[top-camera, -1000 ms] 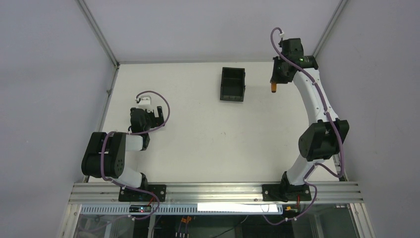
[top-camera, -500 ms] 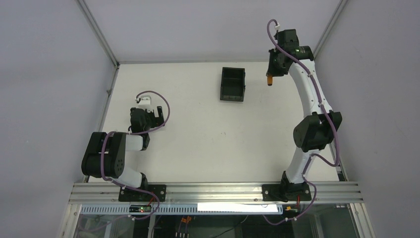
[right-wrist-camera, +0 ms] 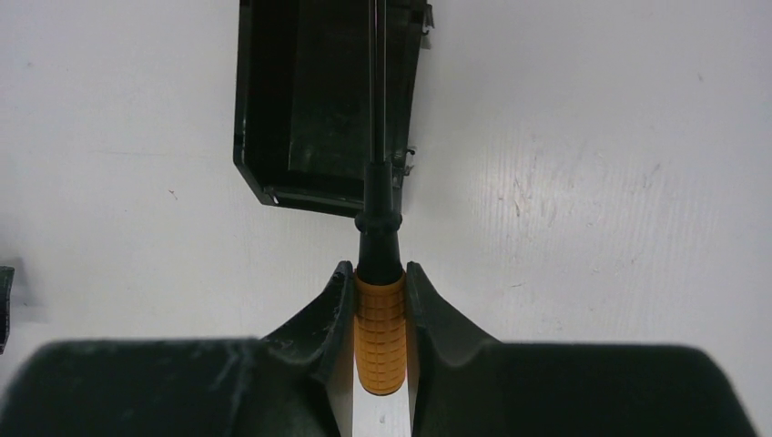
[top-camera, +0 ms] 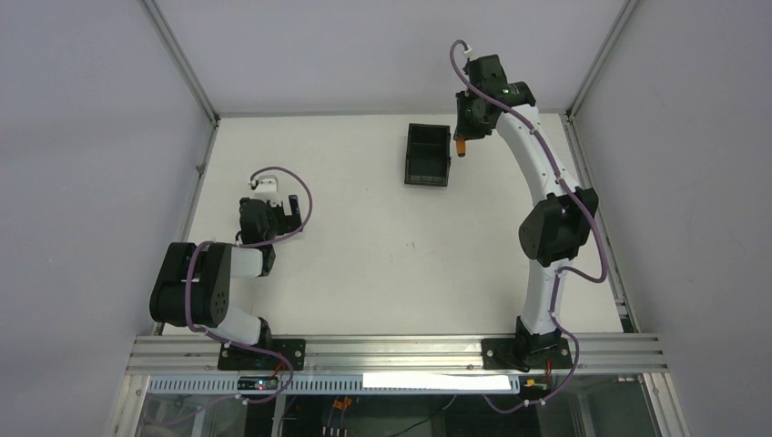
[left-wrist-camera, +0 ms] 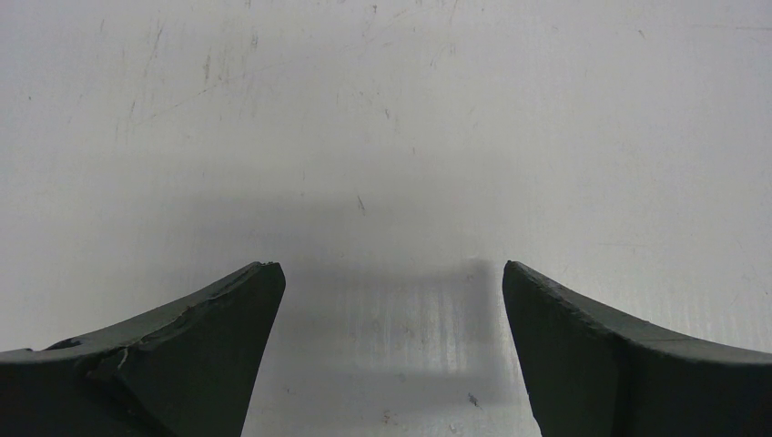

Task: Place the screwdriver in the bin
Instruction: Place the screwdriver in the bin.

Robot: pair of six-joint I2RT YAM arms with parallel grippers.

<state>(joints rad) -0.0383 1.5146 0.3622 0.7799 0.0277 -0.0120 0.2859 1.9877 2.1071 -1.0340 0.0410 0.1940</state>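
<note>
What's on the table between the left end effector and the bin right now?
Nothing: the top view shows only bare white table from the left end effector to the bin.

a white desk fills the middle, matte, with faint scratches showing in the close views. plain grey panels close it in: a left wall, a far wall and a right wall. a slim metal post rises from the far left corner and another from the far right corner. a ribbed aluminium rail runs along the near edge. the light is even and soft, shadows weak
</note>
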